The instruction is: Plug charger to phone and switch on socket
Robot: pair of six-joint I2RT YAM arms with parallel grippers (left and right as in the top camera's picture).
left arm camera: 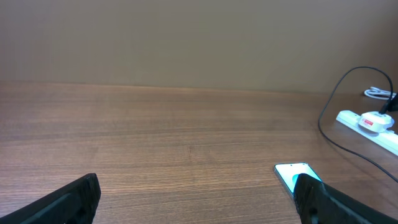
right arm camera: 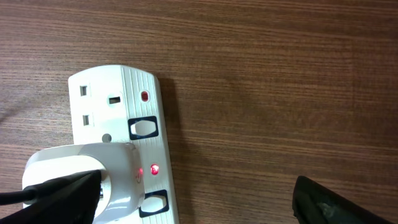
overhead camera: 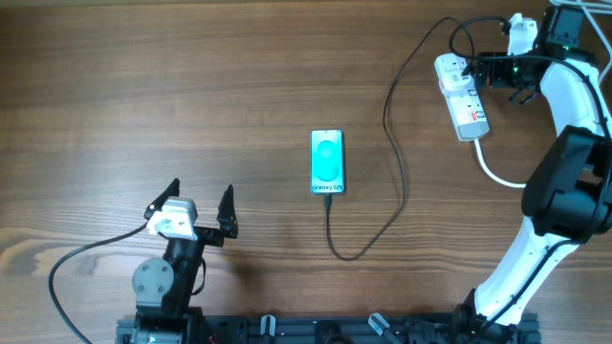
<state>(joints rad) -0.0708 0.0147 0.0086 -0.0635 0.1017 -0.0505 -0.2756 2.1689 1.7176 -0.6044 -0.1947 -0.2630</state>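
The phone (overhead camera: 327,161) lies mid-table with its teal screen lit; it also shows in the left wrist view (left arm camera: 290,173). The charger's black cable (overhead camera: 400,182) runs from a white adapter on the socket (overhead camera: 465,107), loops down, and its plug tip (overhead camera: 327,198) sits at the phone's lower end. In the right wrist view the socket (right arm camera: 140,87) shows a lit red lamp (right arm camera: 153,168) beside the adapter (right arm camera: 81,168). My right gripper (overhead camera: 490,72) (right arm camera: 193,205) is open above the socket, its left finger over the adapter. My left gripper (overhead camera: 198,205) (left arm camera: 199,202) is open and empty, left of the phone.
The socket's thick white cord (overhead camera: 497,172) curves right, passing under the right arm. The left arm's own black cable (overhead camera: 86,253) loops at the front left. The socket (left arm camera: 373,124) also shows at the far right of the left wrist view.
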